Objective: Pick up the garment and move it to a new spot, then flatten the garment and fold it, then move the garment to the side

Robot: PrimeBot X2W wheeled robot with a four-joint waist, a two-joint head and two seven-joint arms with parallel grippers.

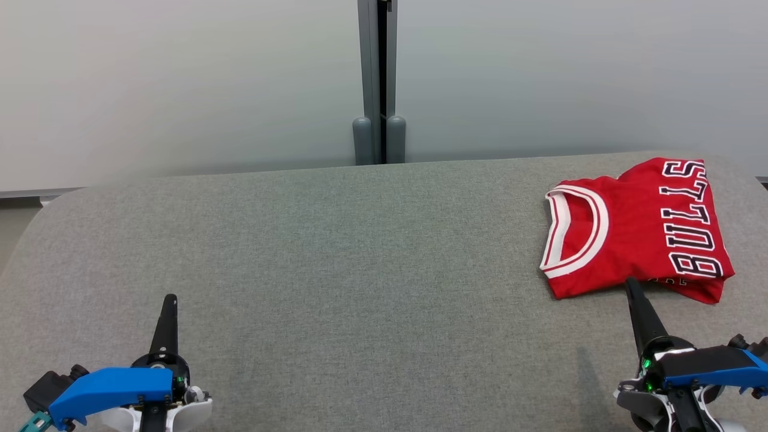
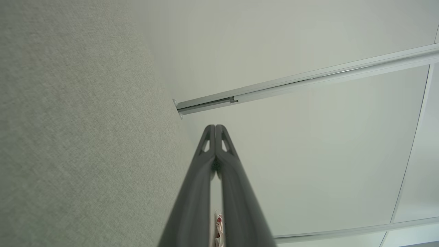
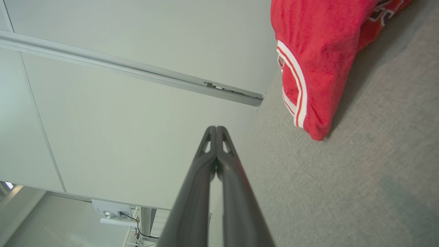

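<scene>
Head view, left tool (image 1: 171, 299): the two dark fingers are pressed together with no gap and nothing is gripped. It is held over the near left part of the grey fabric counter (image 1: 360, 270), fingers pointing away from the robot. The same state is confirmed in the left wrist view, where the fingers (image 2: 209, 144) are seen meeting at the tips.

Right tool (image 1: 630, 284): its fingers are likewise brought fully together and nothing is held. It is placed at the near right of the counter.

The garment (image 1: 636, 234), a red jersey, is found folded into a compact rectangle at the far right of the counter, well apart from the left tool. Its near edge lies just beyond the tip of the right tool. Contact is not indicated: in the right wrist view the garment (image 3: 315, 51) is seen up and to the right of the closed fingers (image 3: 223, 147), with bare counter between them.

The neck opening, trimmed in white and red bands, is turned toward the counter's middle.

Writing: "BULLS" is read in white, dark-outlined capitals, running sideways along the garment's right portion. A further line at the lower fold is noted but cannot be read.

Behind the counter, pale wall panels (image 1: 180, 90) joined at a grey post (image 1: 369, 84) are recorded.
</scene>
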